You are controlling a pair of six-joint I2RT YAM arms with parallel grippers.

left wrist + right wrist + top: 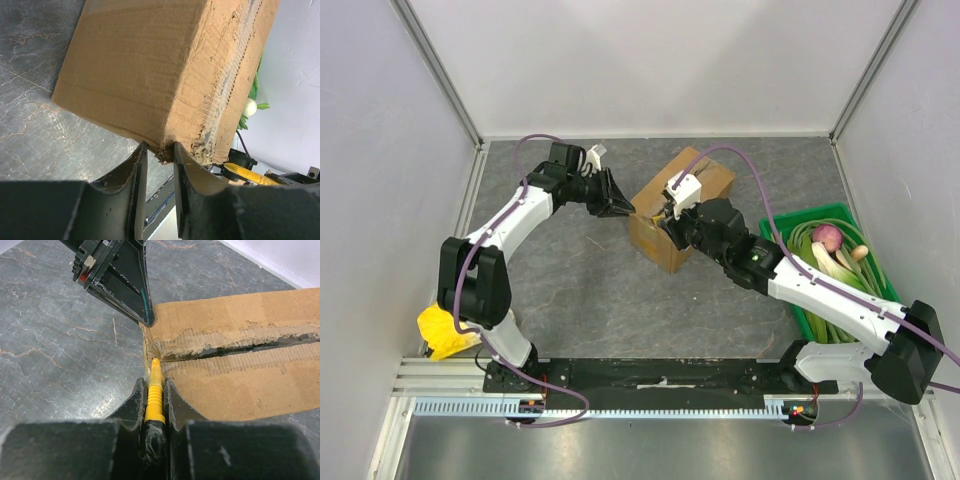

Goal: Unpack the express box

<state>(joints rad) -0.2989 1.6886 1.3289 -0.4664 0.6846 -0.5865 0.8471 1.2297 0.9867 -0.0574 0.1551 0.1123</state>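
The express box (705, 178), a brown cardboard carton, stands mid-table with its flaps closed along a torn centre seam (235, 347). My left gripper (626, 208) is at the box's left corner. In the left wrist view the box (150, 65) takes up the upper middle of the frame, and the gripper (160, 150) is closed narrowly on its frayed corner. My right gripper (152, 385) is shut on a yellow ribbed tool (155, 385). The tool's tip touches the left end of the seam on the box (240, 390). In the top view the right gripper (672, 213) is over the box's near end.
A green crate (810, 212) with scallions and a purple onion (827, 237) stands right of the box, beside the right arm. A yellow object (445, 330) lies by the left arm's base. Walls enclose the grey table on three sides.
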